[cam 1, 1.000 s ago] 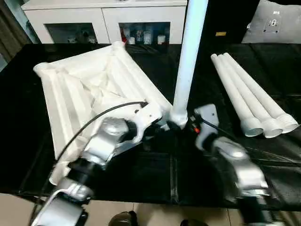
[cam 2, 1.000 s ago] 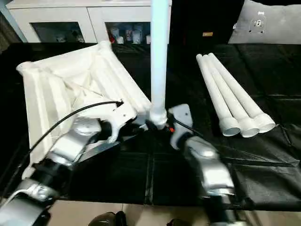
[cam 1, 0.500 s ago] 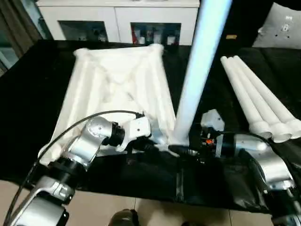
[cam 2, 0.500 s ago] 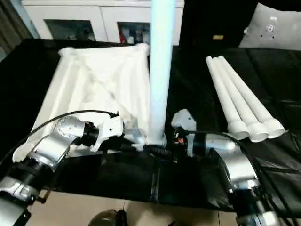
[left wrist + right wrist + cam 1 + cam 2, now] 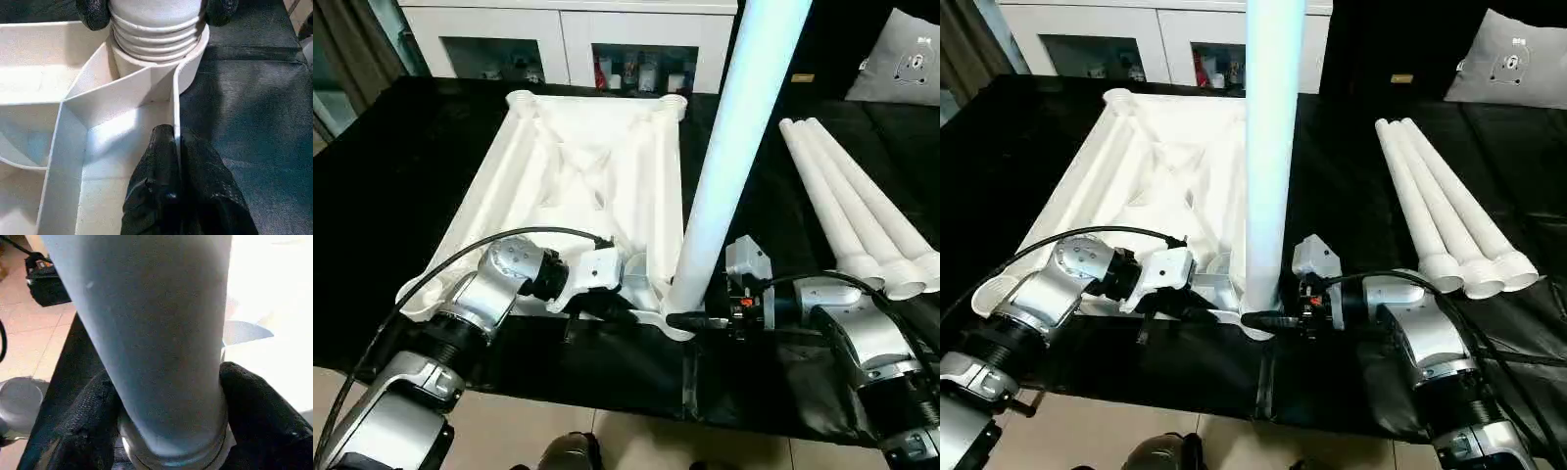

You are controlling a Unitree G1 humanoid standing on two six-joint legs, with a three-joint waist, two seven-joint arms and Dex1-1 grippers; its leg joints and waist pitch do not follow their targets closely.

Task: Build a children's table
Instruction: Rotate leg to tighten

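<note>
right gripper [image 5: 1268,320] level at leg [image 5: 1268,147] base

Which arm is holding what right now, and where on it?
Left gripper pinches the tabletop's rim wall beside the corner socket. Right gripper clasps the upright leg just above its threaded base.

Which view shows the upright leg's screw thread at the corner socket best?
The left wrist view: the upright leg's thread ridges sit just above the corner socket. The right wrist view shows its smooth shaft between the right gripper's fingers; the eye views show its length.
</note>
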